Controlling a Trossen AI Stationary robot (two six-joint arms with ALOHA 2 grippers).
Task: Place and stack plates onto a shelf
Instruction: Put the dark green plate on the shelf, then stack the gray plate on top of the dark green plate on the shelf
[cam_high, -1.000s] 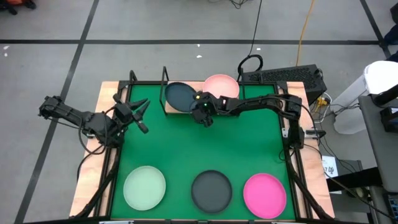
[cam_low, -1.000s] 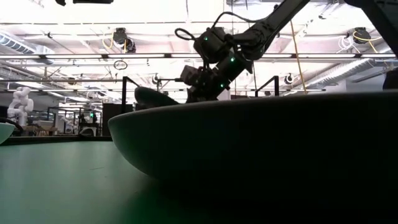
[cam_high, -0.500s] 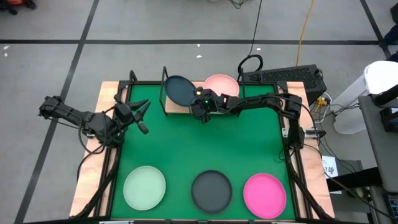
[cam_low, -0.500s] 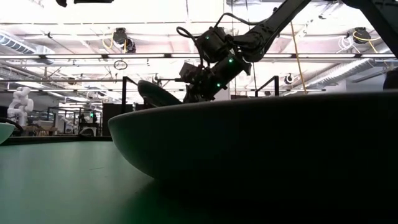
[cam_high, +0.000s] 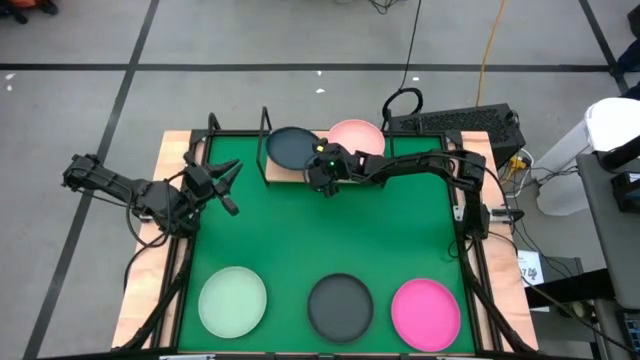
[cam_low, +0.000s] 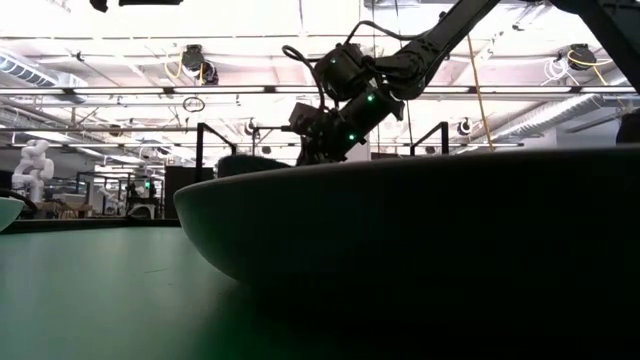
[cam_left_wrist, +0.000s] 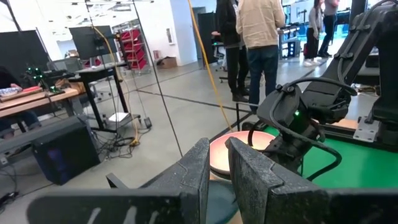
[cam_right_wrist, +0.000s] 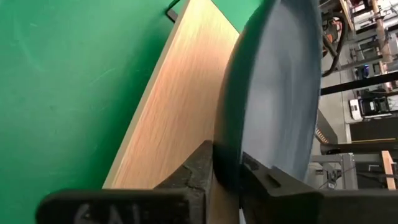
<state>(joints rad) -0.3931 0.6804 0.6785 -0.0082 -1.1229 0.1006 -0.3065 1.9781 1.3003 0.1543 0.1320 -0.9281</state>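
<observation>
Clearly the step in hand is setting a dark teal plate (cam_high: 289, 147) down on the shelf (cam_high: 278, 172), the small light-wood plank at the far edge of the counter (cam_high: 170, 150). The right claw (cam_high: 318, 176) is closed on the plate's rim: the right wrist view shows one finger under the plate (cam_right_wrist: 273, 93) and one over its lip, the wood grain of the shelf (cam_right_wrist: 168, 118) running just beneath. A pale pink plate (cam_high: 357, 137) already lies on the shelf beside it.

To do this well, the claw should level the plate so its underside meets the plank flat, keep it clear of the pink neighbour, and part its fingers only once the plate rests on the wood; letting go while it is tilted could send it sliding off the shelf's edge.

From the wrist view the plate appears nearly parallel to the plank, hollow side up. Being round, it has no long axis; its pinched rim faces the green mat (cam_high: 320, 240).

Meanwhile the left claw (cam_high: 222, 187) waits over the mat's left edge, fingers mostly closed, holding nothing. Three more plates, pale green (cam_high: 232, 302), black (cam_high: 340, 306) and hot pink (cam_high: 426, 312), sit along the near edge.
</observation>
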